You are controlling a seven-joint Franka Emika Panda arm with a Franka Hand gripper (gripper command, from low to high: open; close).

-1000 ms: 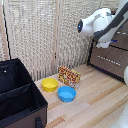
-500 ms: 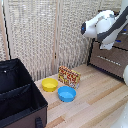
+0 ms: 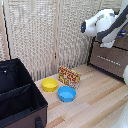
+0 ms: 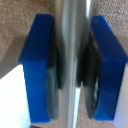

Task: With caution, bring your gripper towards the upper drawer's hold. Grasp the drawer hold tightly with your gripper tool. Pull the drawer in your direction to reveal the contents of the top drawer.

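Observation:
In the wrist view my gripper (image 4: 71,67) has its two blue fingers (image 4: 36,65) pressed on either side of the drawer hold (image 4: 71,25), a thin metallic bar running between them. In the exterior view the white arm (image 3: 102,25) reaches to the dark brown dresser at the exterior view's right. The arm partly hides the gripper and the hold there. Only a strip of the upper drawer (image 3: 123,42) shows behind the arm. The lower panel (image 3: 107,61) with its own bar is in plain sight below it.
A black case (image 3: 20,95) stands open at the exterior view's left. A yellow bowl (image 3: 49,84), a blue bowl (image 3: 66,93) and a patterned box (image 3: 69,76) sit on the wooden floor. A woven screen (image 3: 45,35) stands behind.
The arm's white end has shifted very slightly toward the exterior view's right. The bowls, box and case have not moved.

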